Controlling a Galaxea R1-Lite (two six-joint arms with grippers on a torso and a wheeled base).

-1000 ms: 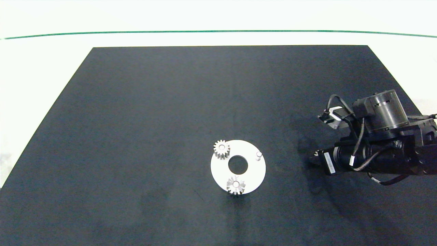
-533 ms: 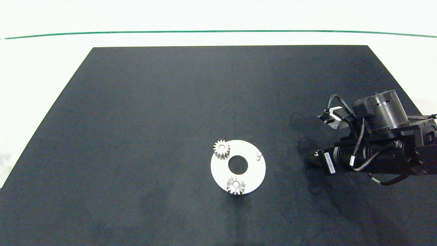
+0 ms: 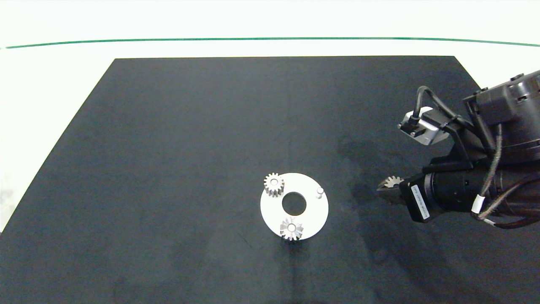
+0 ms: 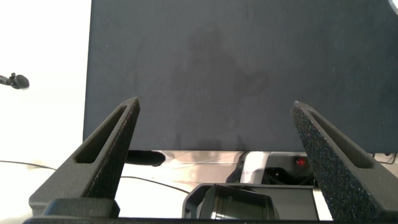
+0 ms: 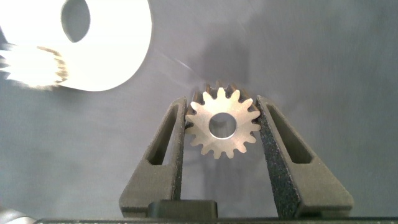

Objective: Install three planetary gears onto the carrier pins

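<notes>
Head view: my right gripper point(image 3: 386, 190) holds the third gear point(image 3: 391, 182) clear of the mat point(image 3: 190, 126), right of the disc point(image 3: 314, 215); two gears point(image 3: 274, 184) sit on pins and one pin point(image 3: 319, 192) is bare. Left wrist view: my left gripper point(image 4: 214, 149) hangs spread and empty, off the mat's edge. Right wrist view: my fingers point(image 5: 273, 143) pinch the gear's teeth, so it could tilt and jam on the pin; the bare pin is out of sight here.

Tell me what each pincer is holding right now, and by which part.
The right pincer grips the third planetary gear by its toothed rim, one finger on each side, to the right of the white disc. The left pincer is open and empty.
</notes>
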